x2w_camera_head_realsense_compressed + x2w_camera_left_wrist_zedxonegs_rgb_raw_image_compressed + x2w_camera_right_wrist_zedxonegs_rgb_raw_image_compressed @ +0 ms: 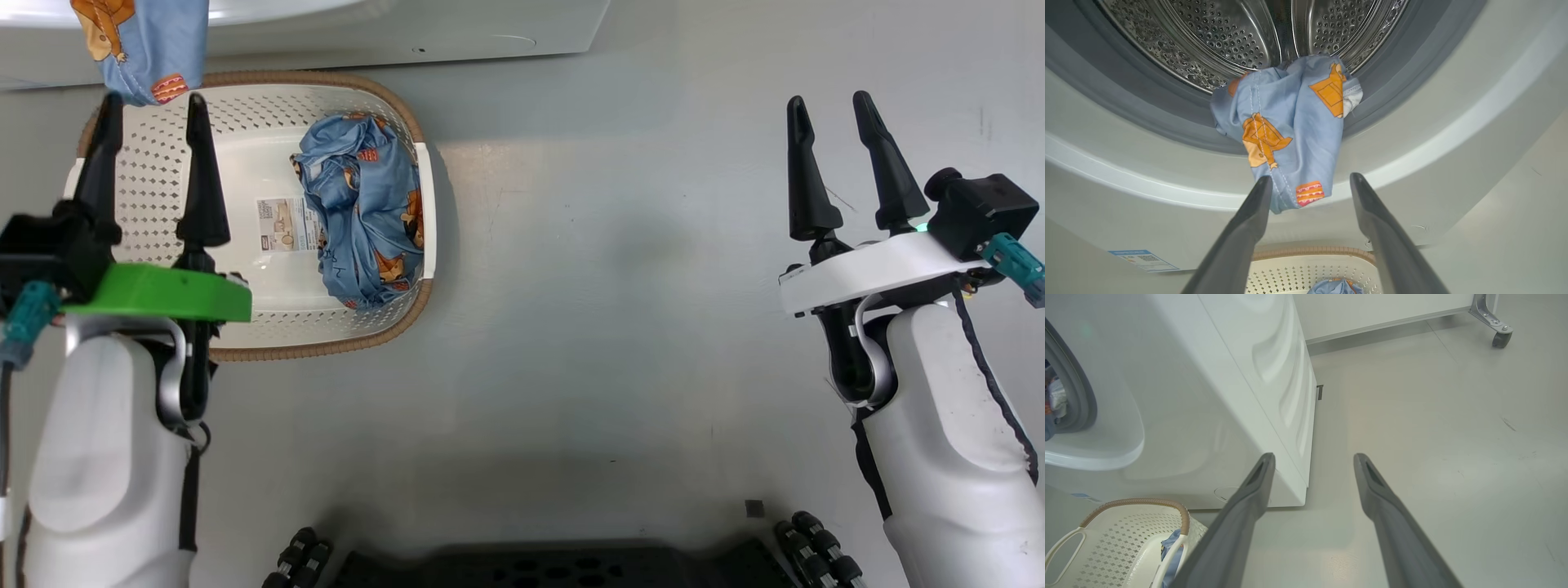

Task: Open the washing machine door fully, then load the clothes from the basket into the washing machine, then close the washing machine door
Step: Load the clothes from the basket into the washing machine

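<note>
Garment [1290,134] hangs from the washer [1453,122] mouth just beyond our left hand [1310,176], and both it and our right hand [1312,456] gape empty.

Head view: high, facing almost straight down on the floor [612,327]; basket [269,106] upper left, washing machine [408,33] along the top edge. Left wrist view: close, tilted down at the drum's lower rim. Right wrist view: low, facing across the floor past the machine's corner. All three share basket and machine front.
</note>
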